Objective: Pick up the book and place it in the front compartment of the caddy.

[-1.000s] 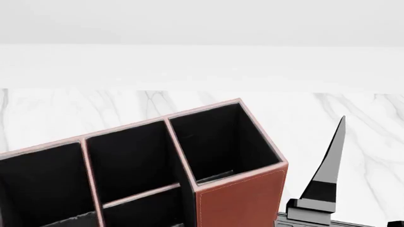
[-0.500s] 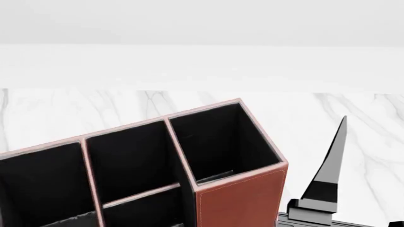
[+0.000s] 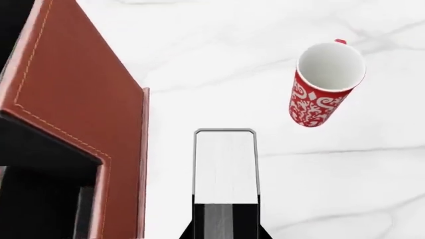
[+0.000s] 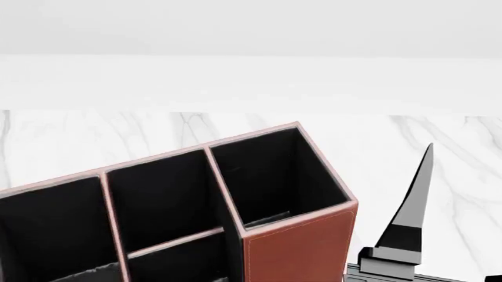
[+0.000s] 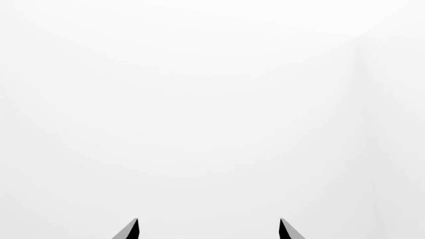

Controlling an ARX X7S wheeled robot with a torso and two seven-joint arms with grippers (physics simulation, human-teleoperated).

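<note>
**Book standing beside the caddy**

The book [image 3: 225, 167], black-covered with white page edges, is standing low-centre in the left wrist view on the marble bench [image 3: 345, 174], between caddy [image 3: 79, 109] and mug [image 3: 325, 84]. Left fingers: cannot tell. The head view is missing both. Right fingers [image 5: 131, 230] are standing apart, empty.

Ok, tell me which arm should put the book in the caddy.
Left. Its wrist camera shows the book at its gripper, right beside the caddy. The right gripper is open, facing only blank white.
</note>
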